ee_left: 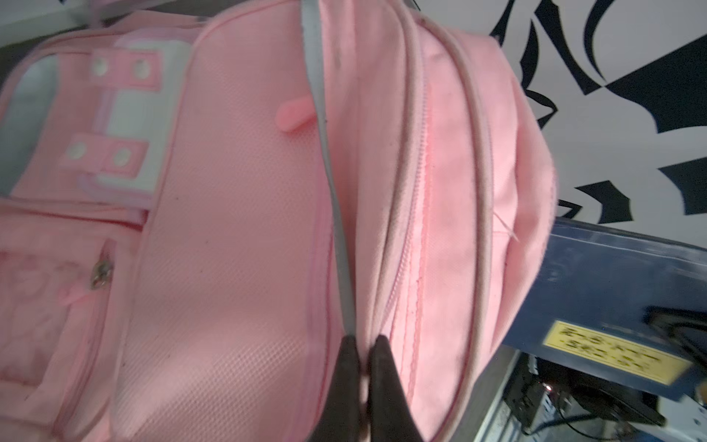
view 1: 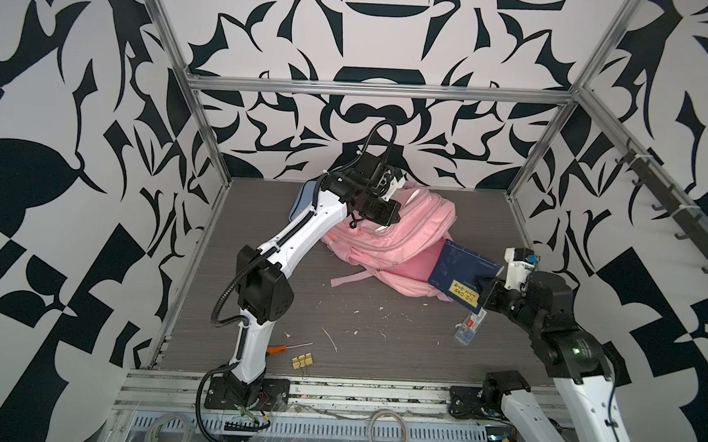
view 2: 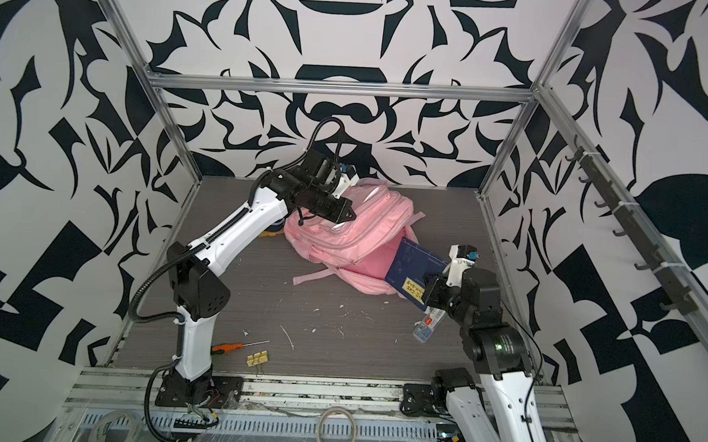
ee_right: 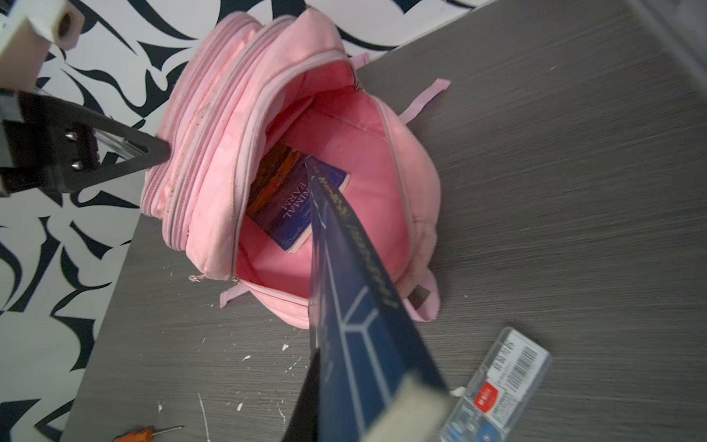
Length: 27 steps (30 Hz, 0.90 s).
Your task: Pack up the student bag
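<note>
In both top views the student bag [view 1: 389, 236], soft pink fabric slumped on its side, lies mid-tabletop [view 1: 379, 348] toward the far wall, the left gripper [view 1: 397, 217] at its upper flap and the right gripper [view 1: 485, 290] pinching a stiff blue book [view 1: 462, 269] whose far corner is in the mouth. In the left wrist view the left gripper [ee_left: 362, 346] is pressed together on a cloth ridge beside grey piping; lifting it taut would hold the mouth wide. In the right wrist view the book runs edge-on, best slid flat beside the glossy paperback [ee_right: 290, 199] on the smooth lining.
</note>
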Tool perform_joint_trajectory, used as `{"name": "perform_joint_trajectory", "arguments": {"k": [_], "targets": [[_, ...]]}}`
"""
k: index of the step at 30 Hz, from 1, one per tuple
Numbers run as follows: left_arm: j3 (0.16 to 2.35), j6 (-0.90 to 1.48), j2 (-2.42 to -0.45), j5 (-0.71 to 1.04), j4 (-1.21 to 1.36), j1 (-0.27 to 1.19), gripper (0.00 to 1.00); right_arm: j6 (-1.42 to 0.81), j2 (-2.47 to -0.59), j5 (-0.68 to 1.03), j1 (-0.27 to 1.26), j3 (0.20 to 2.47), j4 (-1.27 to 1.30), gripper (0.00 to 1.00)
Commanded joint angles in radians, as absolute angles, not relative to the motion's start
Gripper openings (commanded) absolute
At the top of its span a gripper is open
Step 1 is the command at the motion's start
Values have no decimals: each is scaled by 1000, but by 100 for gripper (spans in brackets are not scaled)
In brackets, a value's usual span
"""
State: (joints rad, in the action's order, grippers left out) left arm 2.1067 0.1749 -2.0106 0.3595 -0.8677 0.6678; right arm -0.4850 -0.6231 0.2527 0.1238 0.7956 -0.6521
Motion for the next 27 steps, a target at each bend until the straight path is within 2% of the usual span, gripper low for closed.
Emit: {"name": "perform_joint_trajectory", "arguments": {"k": [1, 4, 8, 14, 19, 27], "targets": [[2048, 225, -1881, 573, -691, 684, 0, -552, -670, 373, 121, 773, -420, 0], [1960, 265, -1826, 643, -583, 685, 0, -607, -765, 442, 121, 738, -287, 0], [1930, 277, -1813, 668, -586, 684, 0, -719, -891, 521, 121, 658, -77, 0], [1864, 298, -1776, 681, -532, 684, 0, -731, -1002, 536, 121, 602, 96, 0], [1857, 331, -1782, 724, -504, 684, 0, -809, -1148, 581, 125, 548, 333, 0], [1783, 397, -1755, 745, -419, 685, 0, -841, -1253, 564, 125, 542, 467, 0]]}}
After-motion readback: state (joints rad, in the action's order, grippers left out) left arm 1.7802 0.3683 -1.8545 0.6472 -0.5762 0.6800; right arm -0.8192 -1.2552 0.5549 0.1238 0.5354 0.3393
